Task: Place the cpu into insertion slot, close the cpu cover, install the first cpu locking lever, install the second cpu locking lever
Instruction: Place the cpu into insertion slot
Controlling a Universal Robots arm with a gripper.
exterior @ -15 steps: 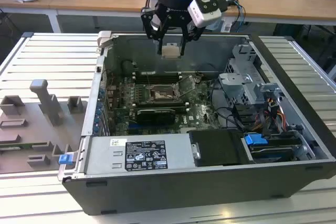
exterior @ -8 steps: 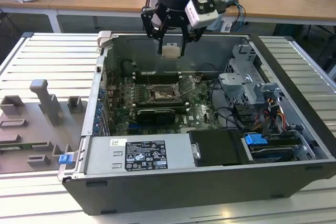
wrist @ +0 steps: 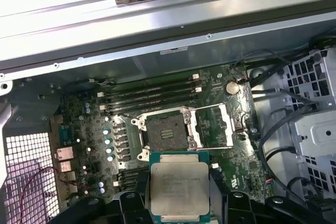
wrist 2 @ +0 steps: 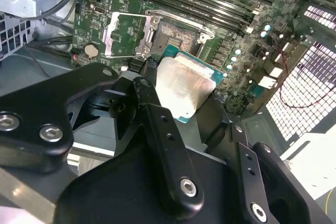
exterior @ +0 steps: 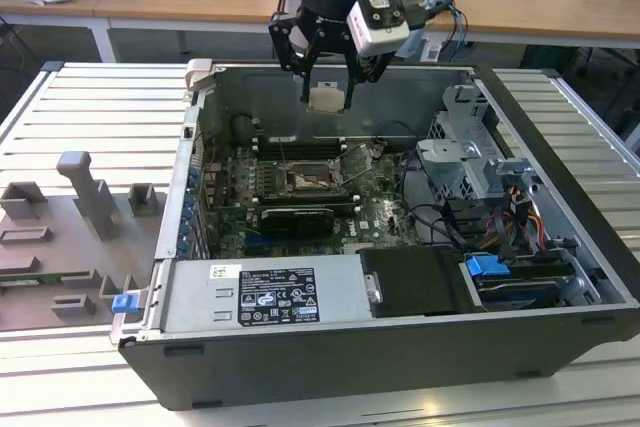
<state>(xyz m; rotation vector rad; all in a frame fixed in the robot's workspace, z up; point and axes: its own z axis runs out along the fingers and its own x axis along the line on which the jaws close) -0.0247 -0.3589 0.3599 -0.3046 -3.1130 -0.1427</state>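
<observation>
Exterior view, from its left: grey ribbed worktop [exterior: 90, 107], then open dark computer case [exterior: 300, 367]. Black end effector [exterior: 327, 97] is clamped on the flat square silvery-beige cpu [exterior: 326, 100], hanging above the case, well clear of green motherboard [exterior: 385, 212]. Square dark-centred, silver-rimmed insertion slot [exterior: 305, 180] lies bare lower down. Thin silvery cpu cover [exterior: 355, 162] frame is flipped open at slot's right. Open air around cpu. Grey drive cage [exterior: 470, 147] farther right.

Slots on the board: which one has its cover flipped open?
The insertion slot: square, dark centre, silvery rim, the cpu cover swung open beside it. The memory slots are long, narrow strips with no cover. The gripper holds the cpu.
</observation>
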